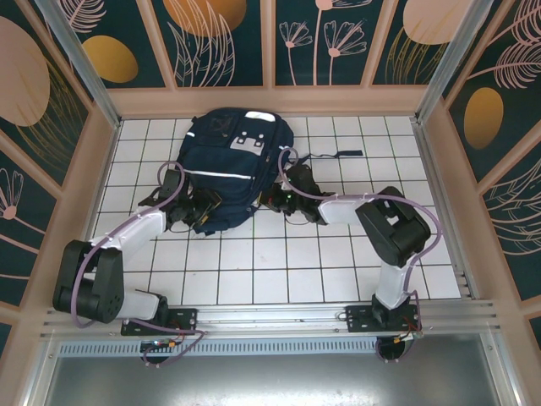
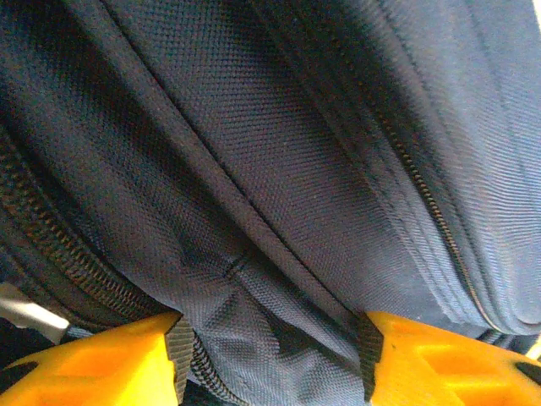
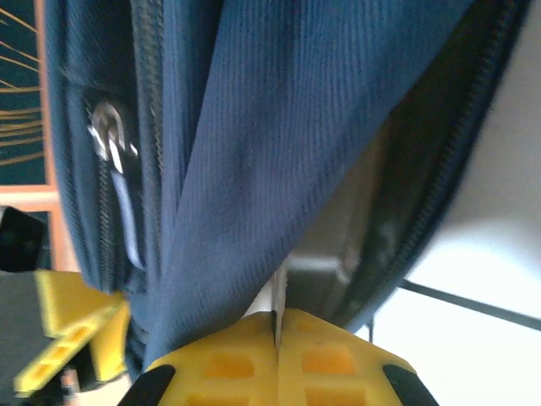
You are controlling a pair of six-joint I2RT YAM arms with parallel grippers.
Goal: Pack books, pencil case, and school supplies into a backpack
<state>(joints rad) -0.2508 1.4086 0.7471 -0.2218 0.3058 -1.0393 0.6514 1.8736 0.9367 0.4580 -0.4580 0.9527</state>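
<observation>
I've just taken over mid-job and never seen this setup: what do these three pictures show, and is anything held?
Two robot arms, bolted at the near edge of a white tiled table, each end in a two-finger gripper. The overhead picture looks down from behind them; the other two come from a camera on each wrist. On the table lies a navy backpack. The left gripper has its yellow fingers either side of a thick fold of the backpack, apparently pinching it. The right gripper is shut at the backpack's open zipper edge; whether fabric is caught I cannot tell.
</observation>
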